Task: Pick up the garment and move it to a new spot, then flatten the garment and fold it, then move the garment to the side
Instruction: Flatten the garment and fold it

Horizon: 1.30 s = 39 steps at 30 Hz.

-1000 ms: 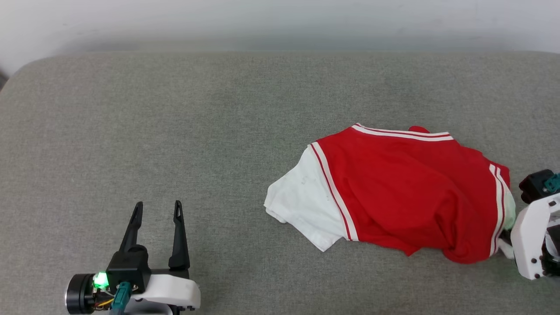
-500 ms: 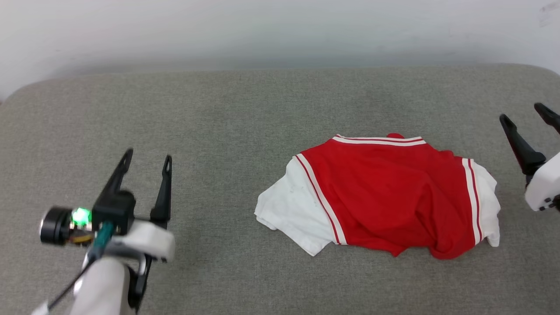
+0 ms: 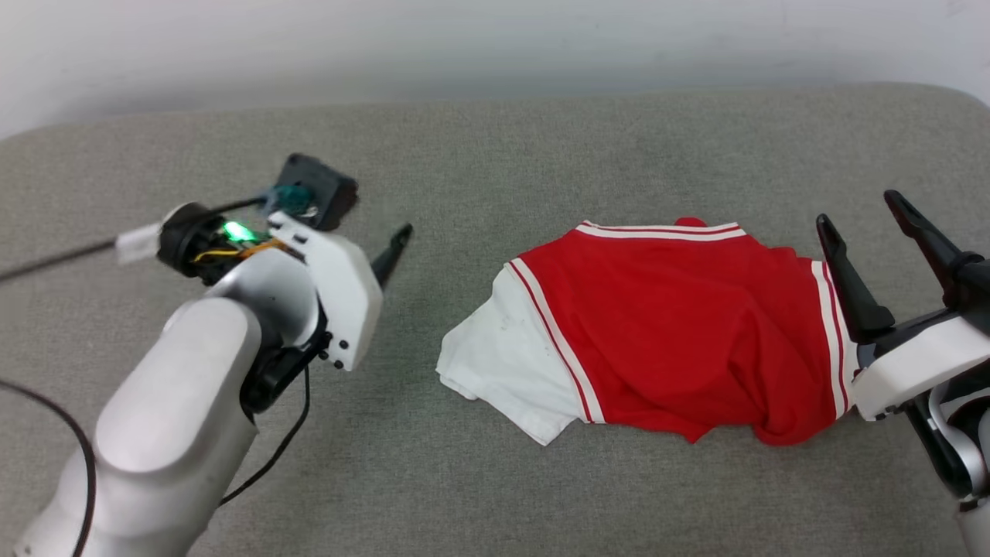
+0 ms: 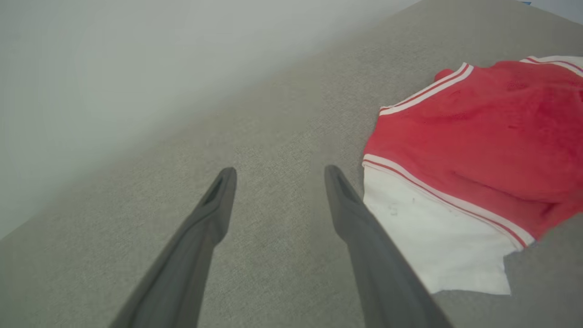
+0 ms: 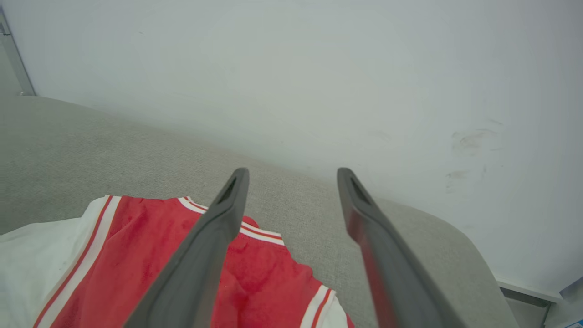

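The garment (image 3: 665, 333), a red T-shirt with white sleeves and striped trim, lies crumpled on the grey cushion (image 3: 541, 155) right of the middle. My right gripper (image 3: 858, 210) stands open just beside its right sleeve, holding nothing; in the right wrist view its fingers (image 5: 205, 246) hover above the garment (image 5: 127, 255). My left gripper (image 4: 280, 172) is open and empty over bare cushion, with the garment's (image 4: 478, 136) white sleeve just to its right. In the head view one left finger (image 3: 393, 249) points toward the cushion's far edge.
A pale wall (image 3: 495, 46) runs along the cushion's far edge. The cushion's corner rounds off at the far right (image 5: 460, 246). A black cable (image 3: 46, 259) trails from the left wrist.
The right gripper has opened, letting go of the garment's right edge, and now stands beside the sleeve. The left arm has swung up and in toward the garment. The camera shifted too.
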### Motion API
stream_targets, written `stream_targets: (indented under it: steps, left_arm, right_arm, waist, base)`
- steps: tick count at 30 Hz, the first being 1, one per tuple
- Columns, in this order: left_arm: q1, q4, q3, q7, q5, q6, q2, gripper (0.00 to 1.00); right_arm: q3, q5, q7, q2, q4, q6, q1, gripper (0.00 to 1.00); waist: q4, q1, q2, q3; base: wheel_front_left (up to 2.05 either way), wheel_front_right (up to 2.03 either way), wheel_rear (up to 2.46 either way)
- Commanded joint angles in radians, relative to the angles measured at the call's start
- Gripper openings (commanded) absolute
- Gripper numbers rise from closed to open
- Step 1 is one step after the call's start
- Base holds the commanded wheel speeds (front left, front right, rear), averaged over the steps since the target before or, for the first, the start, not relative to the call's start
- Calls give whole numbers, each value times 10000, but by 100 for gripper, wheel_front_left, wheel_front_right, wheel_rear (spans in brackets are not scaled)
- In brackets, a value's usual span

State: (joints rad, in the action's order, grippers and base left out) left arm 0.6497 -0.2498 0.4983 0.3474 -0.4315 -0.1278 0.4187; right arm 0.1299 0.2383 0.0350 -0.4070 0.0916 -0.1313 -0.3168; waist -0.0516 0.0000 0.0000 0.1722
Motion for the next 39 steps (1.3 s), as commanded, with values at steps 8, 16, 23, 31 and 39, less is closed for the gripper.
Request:
stream_targets:
  steps: [8,16,23,31,39]
  left_arm:
    - [2023,484,3112,4118,-3455,-8,1118,100]
    - [3265,-239,5055,5733,-4709,-9,1300,100]
    - [3250,-1229,6422,5761,-5037,-11,1259,100]
    - [3681,-1173,7623,5173,-5343,-11,1227,0]
    - [4430,-1243,7643,4224,-5840,-10,1546,0]
  right_arm:
    - [-230,-463,-546,469,-1416,10,451,100]
    - [39,-576,-92,849,-1600,10,30,100]
    - [438,-673,292,1080,-1147,9,-272,100]
    - [496,-711,622,1024,-567,10,-568,100]
    - [457,-688,849,845,-168,10,-416,100]
  waist:
    - [-242,0,0,636]
    - [-683,0,0,1412]
    - [-1014,0,0,1857]
    - [-846,0,0,1866]
    - [-443,0,0,1351]
  base:
    - [0,0,0]
    - [0,0,0]
    - [0,0,0]
    - [0,0,0]
    - [0,0,0]
